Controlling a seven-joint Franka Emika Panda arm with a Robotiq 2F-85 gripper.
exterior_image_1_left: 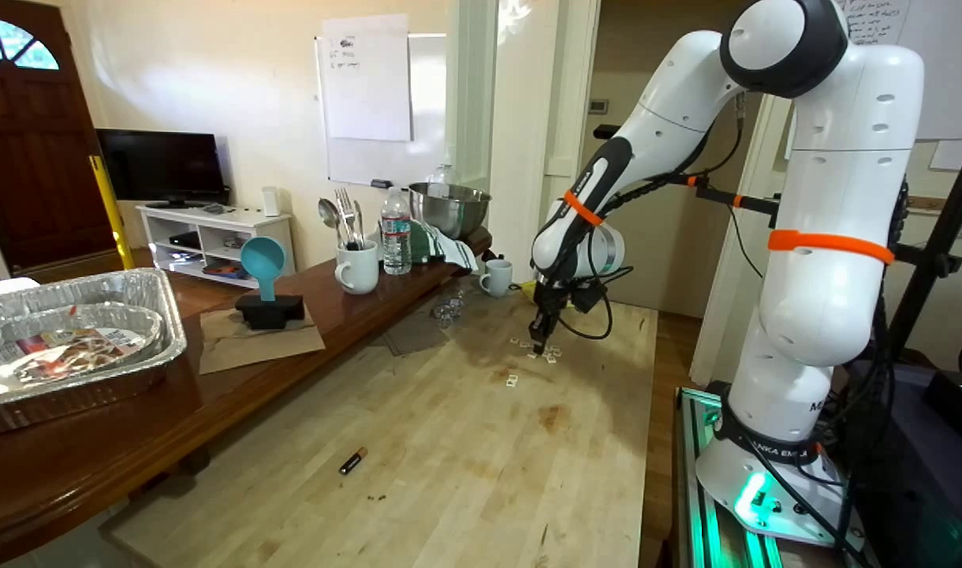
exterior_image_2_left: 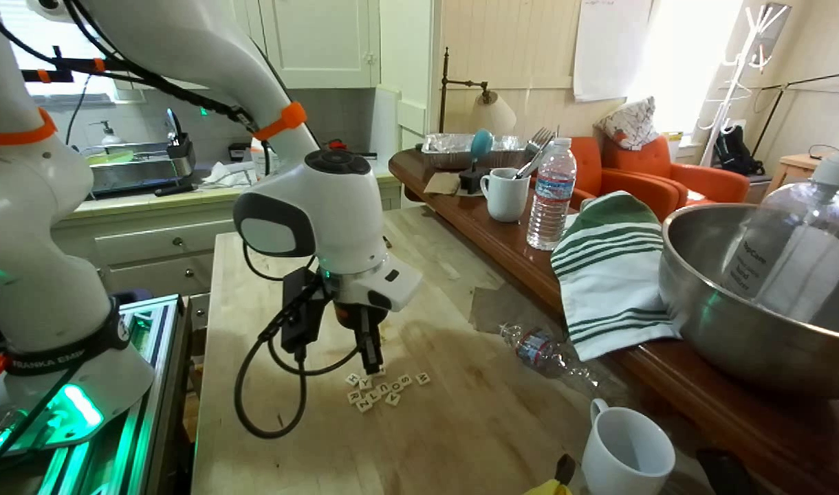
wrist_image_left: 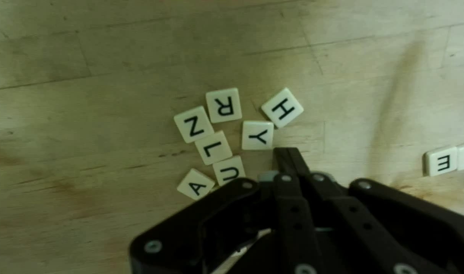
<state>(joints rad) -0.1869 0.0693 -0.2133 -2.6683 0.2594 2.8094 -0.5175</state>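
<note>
My gripper (wrist_image_left: 287, 152) is shut, its two fingertips pressed together, with nothing visible between them. It points down just beside the white Y tile (wrist_image_left: 258, 135); I cannot tell if it touches the table. Near it lie the letter tiles H (wrist_image_left: 282, 107), R (wrist_image_left: 224, 105), N (wrist_image_left: 194, 124), L (wrist_image_left: 213, 147), U (wrist_image_left: 229, 170) and A (wrist_image_left: 196, 184). The E tile (wrist_image_left: 441, 161) lies apart at the right, against another tile cut by the frame edge. More tiles are hidden behind the gripper. The gripper shows above the tiles in both exterior views (exterior_image_1_left: 539, 345) (exterior_image_2_left: 373, 368).
On the wooden table (exterior_image_1_left: 481, 473) lie a battery (exterior_image_1_left: 353, 461), a crumpled bottle (exterior_image_2_left: 550, 350) and a white mug (exterior_image_2_left: 626, 450). The raised dark shelf (exterior_image_1_left: 307, 315) bears foil trays (exterior_image_1_left: 169, 315), a cutlery mug (exterior_image_1_left: 358, 268), a water bottle (exterior_image_1_left: 396, 237), a towel (exterior_image_2_left: 612, 275) and a steel bowl (exterior_image_2_left: 756, 330).
</note>
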